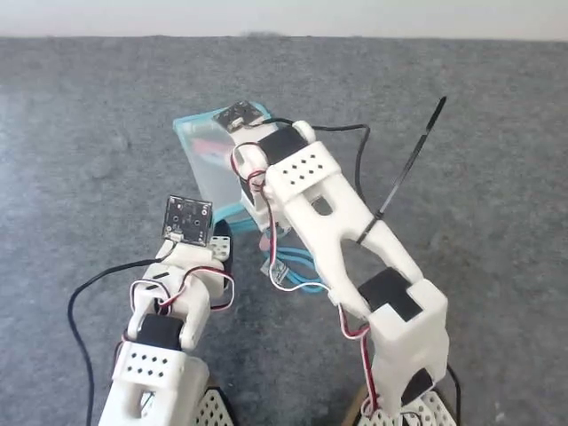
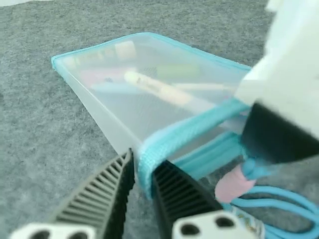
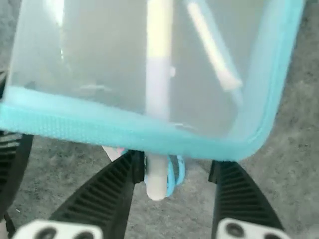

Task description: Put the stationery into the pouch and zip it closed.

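Observation:
A translucent pouch (image 1: 202, 155) with teal trim lies on the grey mat, with several stationery items inside it. Among them are a white pen (image 2: 154, 87) and a green piece (image 2: 177, 69). My left gripper (image 2: 143, 162) is shut on the teal corner of the pouch's (image 2: 134, 114) zipper edge. My right gripper (image 3: 177, 164) is open just off the teal zipper edge of the pouch (image 3: 119, 64). A white pen (image 3: 157, 181) pokes out past that edge, close beside one finger (image 3: 117, 184).
A coil of blue cable (image 1: 297, 271) and a pink piece (image 2: 233, 183) lie on the mat just in front of the pouch, under the right arm (image 1: 328, 213). A black zip tie (image 1: 413, 164) sticks out from the right arm. Bare grey mat surrounds everything.

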